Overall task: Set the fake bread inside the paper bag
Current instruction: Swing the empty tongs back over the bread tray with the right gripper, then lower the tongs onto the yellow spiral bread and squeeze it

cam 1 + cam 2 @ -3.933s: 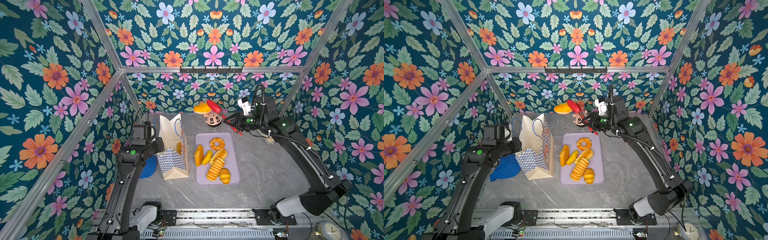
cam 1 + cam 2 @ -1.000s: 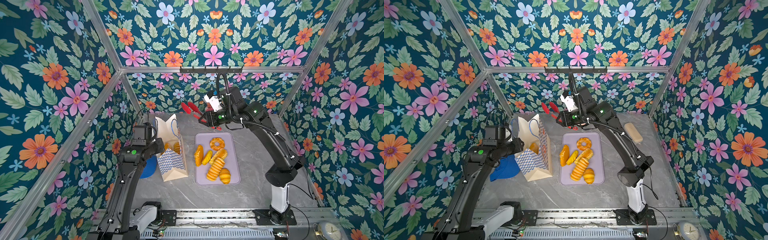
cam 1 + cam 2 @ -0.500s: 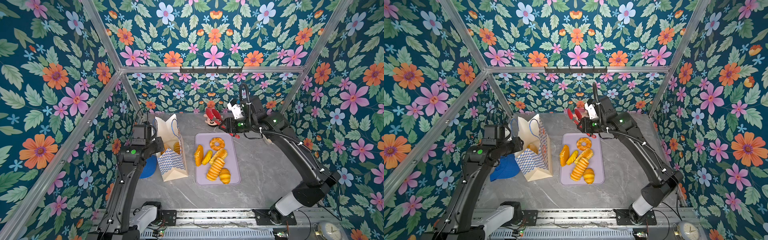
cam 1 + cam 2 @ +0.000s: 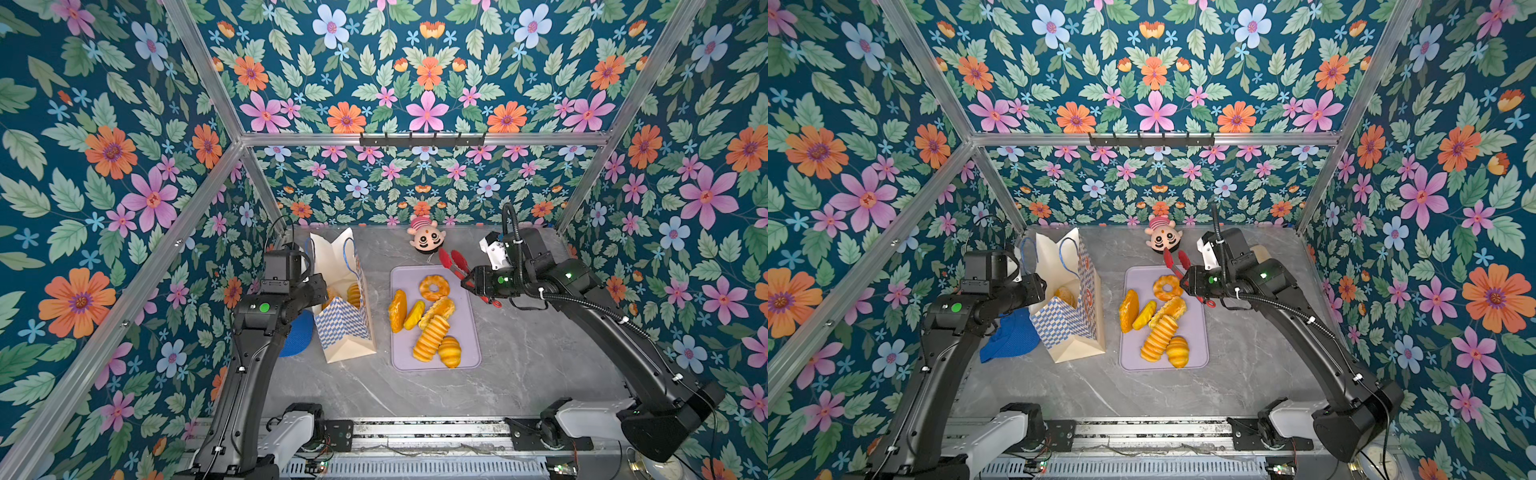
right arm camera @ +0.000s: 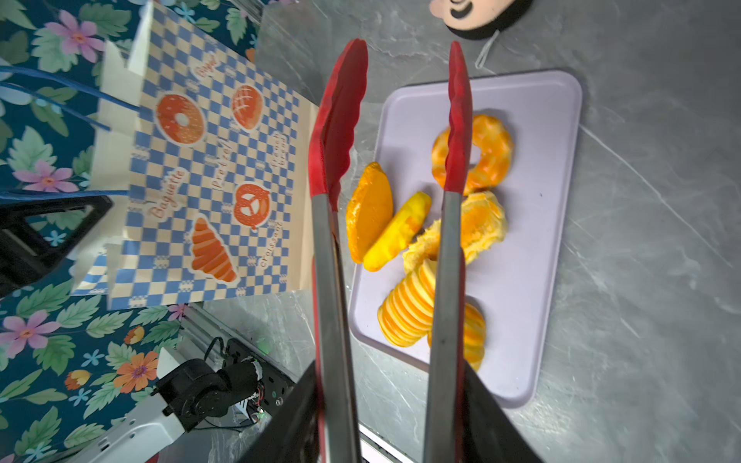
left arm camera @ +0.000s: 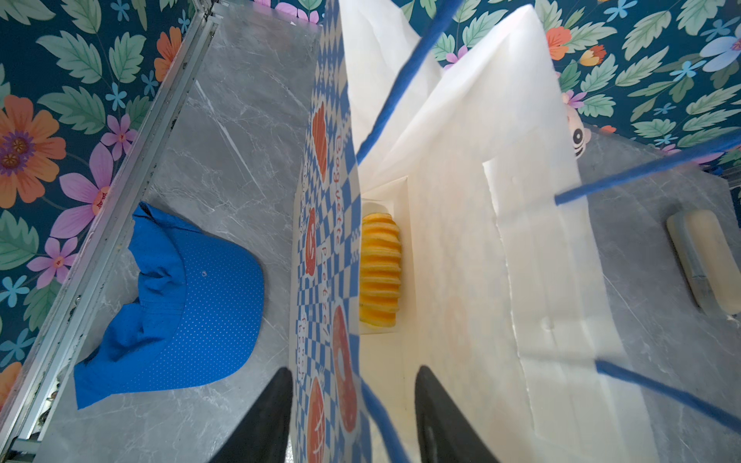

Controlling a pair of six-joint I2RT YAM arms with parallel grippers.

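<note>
R claw (image 5: 389, 385) is clamped on the steel arms of the red tongs (image 5: 339, 120), which stick out ahead of it w/ the two pads apart and nothing btwn them. The squeeze looks light: enough to carry the tool, not enough to shut the pads, so they're ready to go round a piece.

Below and ahead of this claw lies the lilac tray (image 5: 521, 280) w/ most of the fake bread (image 4: 432, 332), six pcs in a loose pile. The ring doughnut (image 5: 489, 152) is nearest the tips, and one pad crosses it in the wrist view. Can't tell if it touches. In both top views the tips seem raised over the tray's end.

L claw (image 6: 353, 373) is open, one finger outside and one inside the paper bag (image 6: 461, 240), straddling its checkered wall at the rim w/o pinching. It's prob. there to steady the bag and keep the mouth spread, since thin paper could fold shut or tip when a pc drops in. Deep below this claw, on the bag's floor, a ridged loaf (image 6: 379, 272) and another pc are already in.

Bag stands upright on the tabletop (image 4: 540, 353) just beside the tray, across from the R claw, so the carry is short. My read: early in the task. Next is to lower the tongs over a pc and close. Glossy rounded pcs may slip from the pads.
</note>
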